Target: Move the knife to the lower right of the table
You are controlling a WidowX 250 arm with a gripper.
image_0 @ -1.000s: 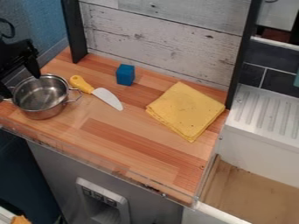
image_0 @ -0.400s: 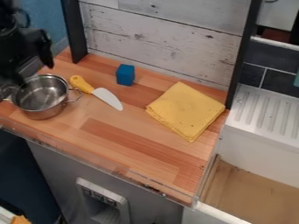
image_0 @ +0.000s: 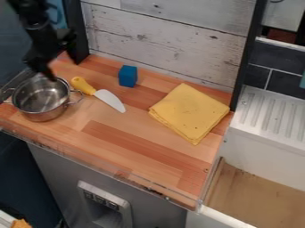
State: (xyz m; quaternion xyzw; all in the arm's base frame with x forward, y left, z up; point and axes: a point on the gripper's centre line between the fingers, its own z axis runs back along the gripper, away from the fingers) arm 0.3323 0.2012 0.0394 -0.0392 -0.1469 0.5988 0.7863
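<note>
End effector: the black end effector (image_0: 63, 70) was held at the upper left, over the back edge of the bench (image_0: 137, 156) and the rear of the pot (image_0: 40, 99). Its two fingers were spread well apart, and it was left released, with nothing seen gripped between them. One fingertip was set against the pot's back rim in the view; whether the rim was touched could not be told.
Knife: the knife (image_0: 97, 93) was laid flat on the upper left part of the bench, just beside the pot and apart from the end effector. Its yellow handle was pointed toward the back left, and its pale blade was angled toward the front right. The lower right of the bench had not been reached by it.
Pot: the metal pot was stood upright at the left side of the bench, with one of its loop handles turned toward the knife.
Block: the blue block (image_0: 127, 76) was placed near the back of the bench, to the right of the knife's handle.
Cloth: the folded yellow cloth (image_0: 189, 112) was spread flat on the right, well apart from the knife.
Backdrop: the bench was backed by whitewashed planks (image_0: 166, 35), framed by dark posts.
Drainboard: the ribbed white drainboard (image_0: 274, 113) was set to the right of the bench.
</note>
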